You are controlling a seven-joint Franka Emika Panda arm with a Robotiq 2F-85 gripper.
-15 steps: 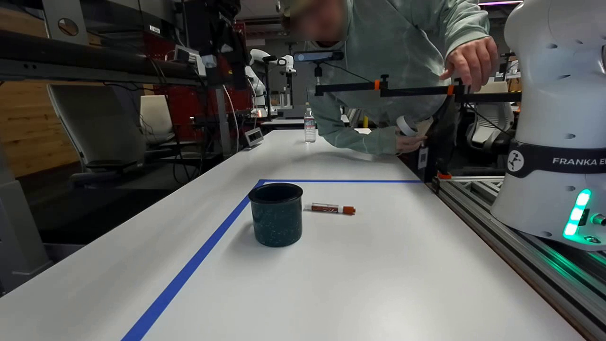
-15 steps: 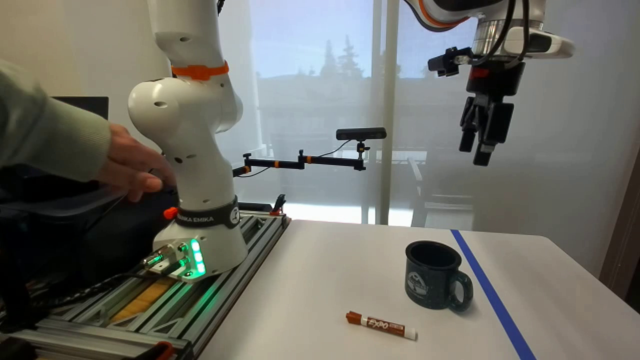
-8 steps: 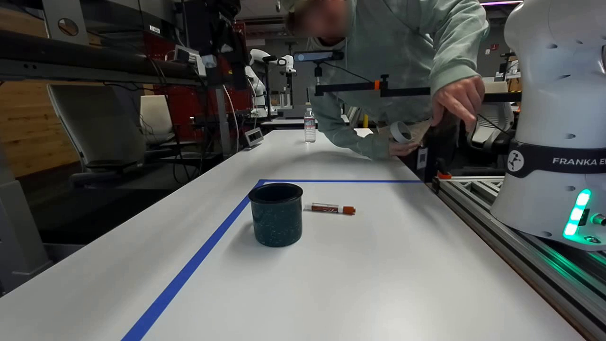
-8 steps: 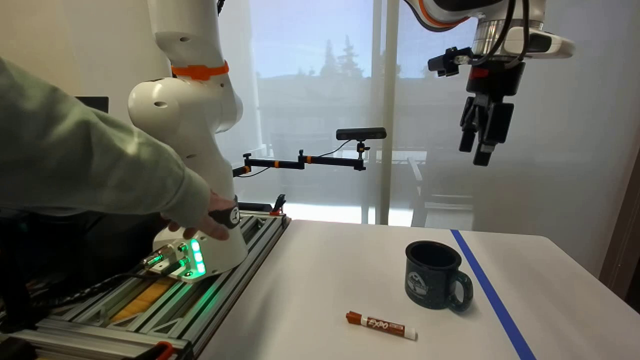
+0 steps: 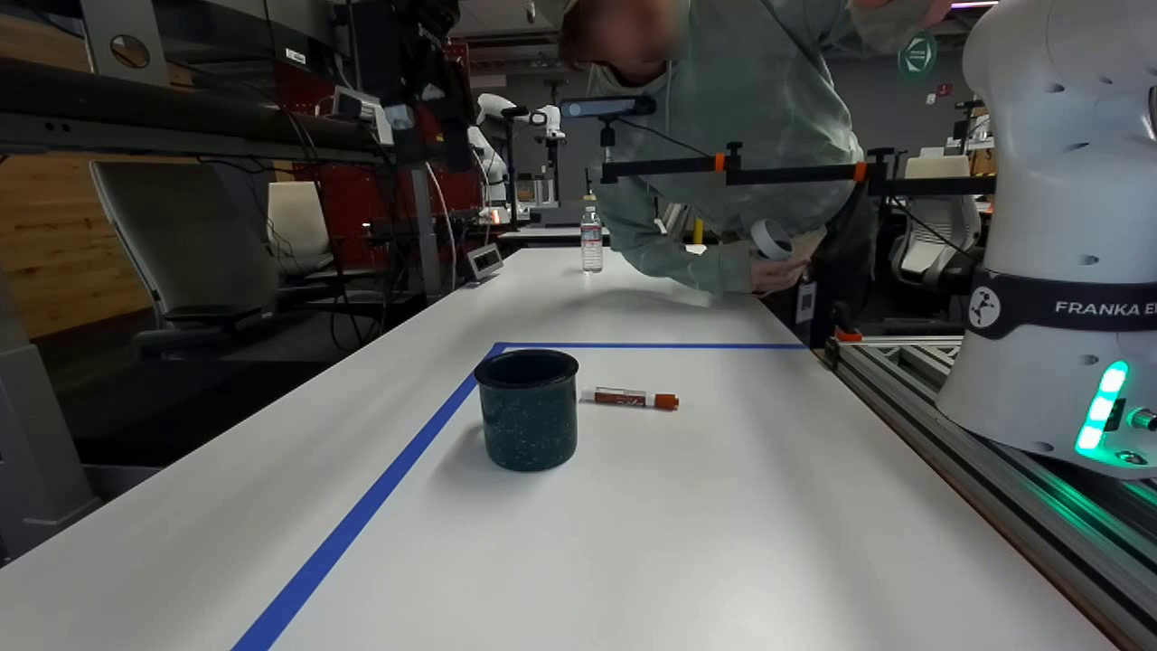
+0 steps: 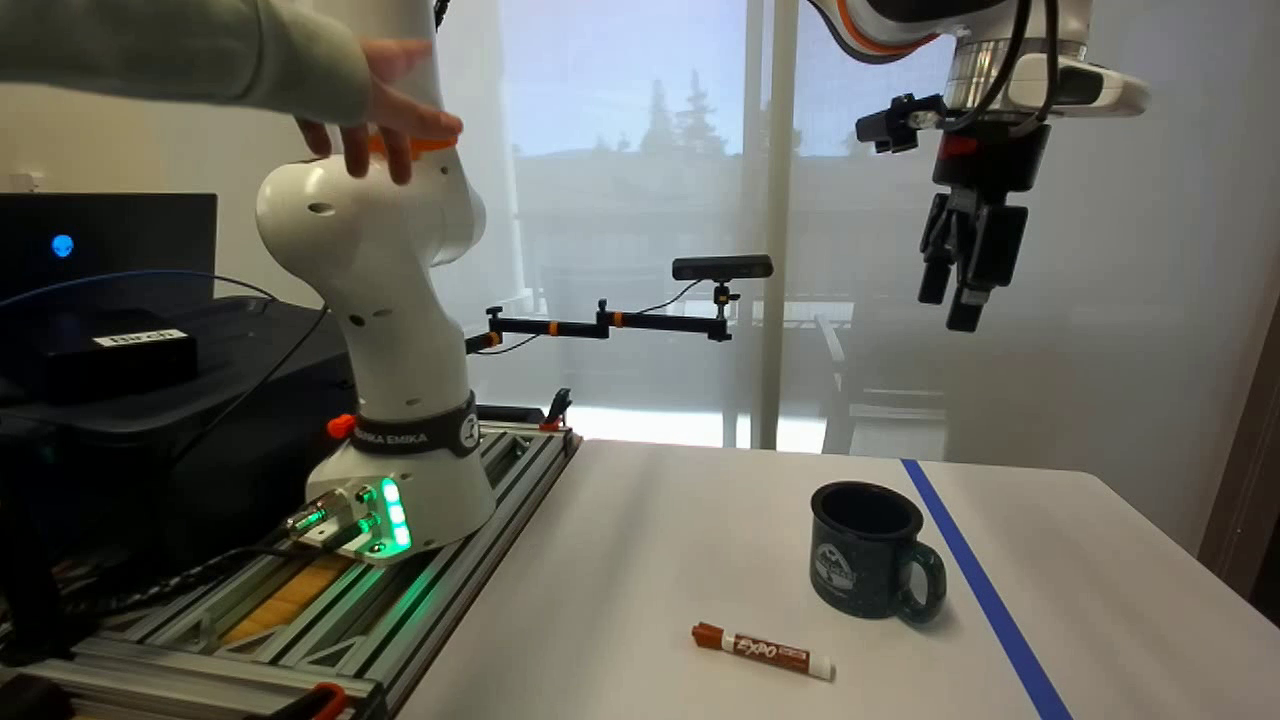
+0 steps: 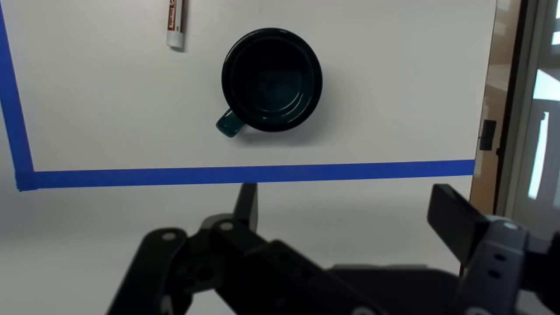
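The arm (image 6: 372,232) holds its black fingers (image 7: 457,218) wide apart, pointing down above the smooth white table (image 7: 109,109). In the wrist view, blue tape (image 7: 253,173) crosses at twelve o'clock; past it, at eleven, stands a round, speckled dark-green mug (image 7: 272,83). From the mug, a slim marker (image 7: 175,22) lies at ten o'clock and the table's edge runs well apart at three.

Below the claw (image 6: 948,308) is a white table (image 6: 1130,560) with blue tape (image 7: 131,177) on it. In an exterior view, a wide window (image 6: 620,90) is behind the claw. Well apart from the claw are a black camera (image 6: 722,268) on a bar (image 6: 660,322) and, even farther, a dark laptop (image 6: 130,240). In an exterior view, a water bottle (image 5: 591,242) stands beyond the claw, and two chairs (image 5: 185,244) are at the left of the claw.
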